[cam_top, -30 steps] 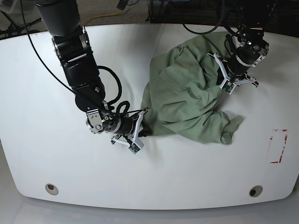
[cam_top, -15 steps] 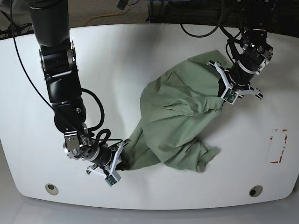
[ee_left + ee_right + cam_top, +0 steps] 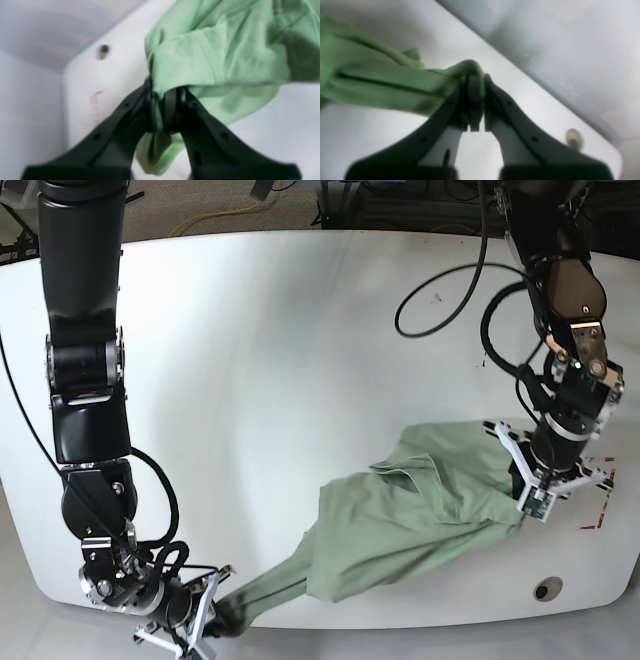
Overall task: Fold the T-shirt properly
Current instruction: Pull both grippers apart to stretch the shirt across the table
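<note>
Dragged toward the tabletop's (image 3: 300,310) near edge, the T-shirt (image 3: 420,500) is now stretched between both arms. Each end effector, left (image 3: 545,480) and right (image 3: 205,620), is clamped on its fabric. Spreading seems underway; no fold is made yet.

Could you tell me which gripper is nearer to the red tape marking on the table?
Left. The left gripper, jaws shut on the T-shirt, sits right beside the red tape marking. The right gripper grips the shirt's far end at the opposite front corner.

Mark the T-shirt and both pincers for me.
T-shirt (image 3: 400,510), base view, middle of the spread cloth.
Left pincer (image 3: 162,106), left wrist view, tips clamped on a fold.
Right pincer (image 3: 476,100), right wrist view, tips pinching a bunched edge.
</note>
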### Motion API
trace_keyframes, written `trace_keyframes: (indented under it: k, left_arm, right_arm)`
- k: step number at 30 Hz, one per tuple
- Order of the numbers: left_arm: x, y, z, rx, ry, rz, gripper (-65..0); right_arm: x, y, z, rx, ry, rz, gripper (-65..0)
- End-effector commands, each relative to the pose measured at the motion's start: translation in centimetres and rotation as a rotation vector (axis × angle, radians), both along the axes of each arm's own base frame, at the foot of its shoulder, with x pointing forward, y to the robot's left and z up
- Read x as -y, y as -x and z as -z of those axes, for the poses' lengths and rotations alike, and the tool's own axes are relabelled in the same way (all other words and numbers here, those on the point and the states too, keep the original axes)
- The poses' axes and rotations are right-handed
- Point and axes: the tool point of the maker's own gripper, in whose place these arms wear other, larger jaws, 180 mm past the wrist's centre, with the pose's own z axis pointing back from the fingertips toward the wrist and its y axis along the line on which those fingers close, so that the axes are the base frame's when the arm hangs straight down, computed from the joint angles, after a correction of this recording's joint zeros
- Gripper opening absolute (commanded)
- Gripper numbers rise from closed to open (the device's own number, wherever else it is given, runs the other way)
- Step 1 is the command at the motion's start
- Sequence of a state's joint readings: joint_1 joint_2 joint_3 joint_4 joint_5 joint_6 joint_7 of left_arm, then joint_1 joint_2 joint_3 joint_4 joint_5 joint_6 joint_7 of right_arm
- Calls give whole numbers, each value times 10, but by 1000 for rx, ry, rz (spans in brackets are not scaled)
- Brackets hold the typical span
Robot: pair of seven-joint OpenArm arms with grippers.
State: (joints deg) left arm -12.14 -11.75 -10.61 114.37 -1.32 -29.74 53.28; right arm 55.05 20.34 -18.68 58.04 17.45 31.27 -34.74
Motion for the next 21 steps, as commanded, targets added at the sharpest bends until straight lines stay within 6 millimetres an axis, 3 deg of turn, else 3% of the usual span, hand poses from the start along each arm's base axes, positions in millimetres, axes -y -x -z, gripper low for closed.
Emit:
trace_keyframes:
  k: [1,7,11,15,21]
  left_arm:
    - [-13,-11,-37,85,-18,-45,-650]
    - [-25,-26,-87,160,-31,-100,-650]
    - [-39,-25,-98,188,-13,-139,-650]
    - [-42,-22,-89,169,-10,-150,-650]
    - [-43,-6,-38,44,-19,-150,-650]
  right_arm:
    - [6,-13,-61,123,-20,19,-650]
    - [29,-17,-105,198,-5,51,-650]
    - [44,-17,-114,212,9,74,-650]
    - [60,-13,-109,193,40,103,-650]
    - [72,5,-68,134,15,133,-650]
